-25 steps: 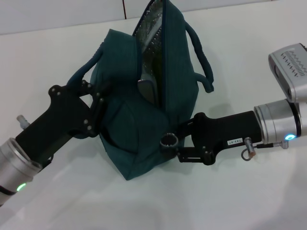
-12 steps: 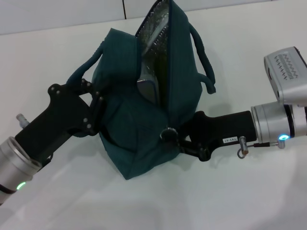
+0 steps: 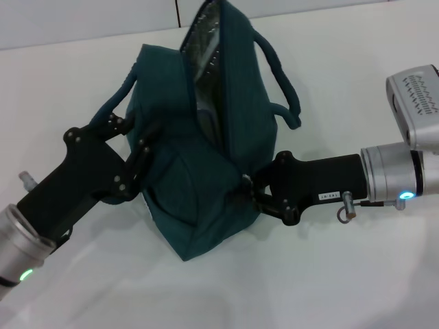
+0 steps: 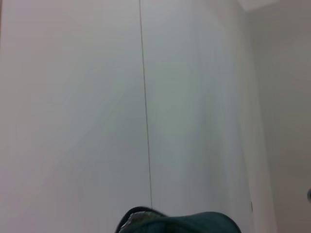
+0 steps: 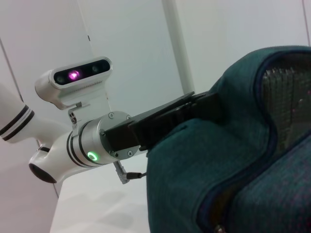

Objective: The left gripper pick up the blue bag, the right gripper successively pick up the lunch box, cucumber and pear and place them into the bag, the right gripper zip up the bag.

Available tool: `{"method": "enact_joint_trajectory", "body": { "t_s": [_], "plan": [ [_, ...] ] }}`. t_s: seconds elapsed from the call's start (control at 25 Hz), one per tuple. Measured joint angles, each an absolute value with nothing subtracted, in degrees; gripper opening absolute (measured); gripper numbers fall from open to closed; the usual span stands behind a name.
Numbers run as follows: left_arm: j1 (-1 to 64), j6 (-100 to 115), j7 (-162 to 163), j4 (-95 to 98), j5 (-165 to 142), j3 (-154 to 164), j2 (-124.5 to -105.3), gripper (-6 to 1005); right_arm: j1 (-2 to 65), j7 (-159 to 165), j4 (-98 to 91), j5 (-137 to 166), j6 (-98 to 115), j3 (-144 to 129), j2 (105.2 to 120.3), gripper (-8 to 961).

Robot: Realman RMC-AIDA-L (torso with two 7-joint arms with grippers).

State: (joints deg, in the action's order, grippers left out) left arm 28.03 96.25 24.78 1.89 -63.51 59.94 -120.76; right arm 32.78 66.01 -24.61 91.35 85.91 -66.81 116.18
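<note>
Right gripper [image 3: 248, 194] is pressed against the blue bag [image 3: 206, 171] at its near zipper end; whether anything is pinched cannot be told. Left gripper [image 3: 145, 159] is clamped on the opposite side. Soft fabric (likely buckling when pulled) is best braced while the pull is taken.

White table [image 3: 343, 274], blue bag [image 3: 206, 205] resting on it

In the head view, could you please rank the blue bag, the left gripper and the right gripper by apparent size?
1. blue bag, clearly largest.
2. left gripper and right gripper: look alike, tips against the bag, so unranked.
</note>
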Motion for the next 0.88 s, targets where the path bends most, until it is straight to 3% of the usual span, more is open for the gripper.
{"method": "enact_joint_trajectory", "body": {
  "t_s": [0.08,0.52,0.64,0.88],
  "plan": [
    [27.77,97.35,24.64,1.85,-63.49,59.93,-120.76,87,32.78,65.73,-24.61,91.33,86.44,-66.81,116.19,7],
    [27.11,102.48,27.21,1.51,-61.91,59.59,-120.71,534,32.85,64.26,-24.48,90.71,88.24,-67.06,116.19,14],
    [26.73,102.56,28.64,1.35,-61.78,59.59,-120.63,765,32.99,62.13,-24.48,86.42,88.38,-69.82,116.19,16],
    [23.12,104.05,33.36,1.28,-61.15,59.65,-120.45,821,33.53,58.38,-25.6,80.79,88.25,-74.42,116.19,19]
  ]
}}
